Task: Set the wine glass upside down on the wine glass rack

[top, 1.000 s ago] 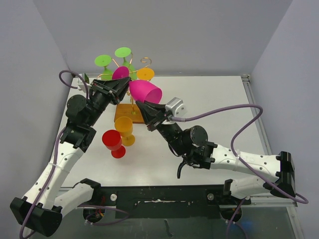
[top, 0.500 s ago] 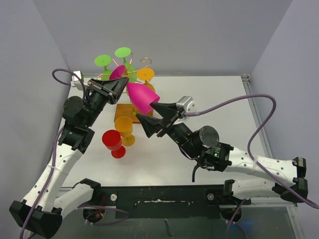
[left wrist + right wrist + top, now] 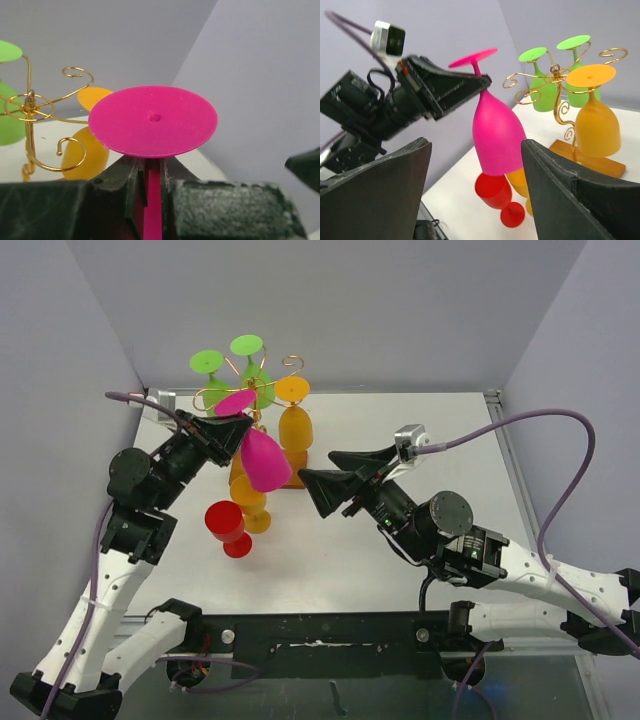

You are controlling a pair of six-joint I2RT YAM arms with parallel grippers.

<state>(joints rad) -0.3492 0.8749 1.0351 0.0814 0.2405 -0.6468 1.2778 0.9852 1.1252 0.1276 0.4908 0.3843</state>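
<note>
The left gripper (image 3: 238, 424) gripped the magenta plastic wine glass (image 3: 264, 461) by its stem just under the foot, long axis near vertical, bowl hanging mouth-down. The gold wire wine glass rack (image 3: 30, 102) stood just beyond those jaws, to their left in the wrist view. The right gripper (image 3: 318, 466), wide and empty, sat well apart.
</note>
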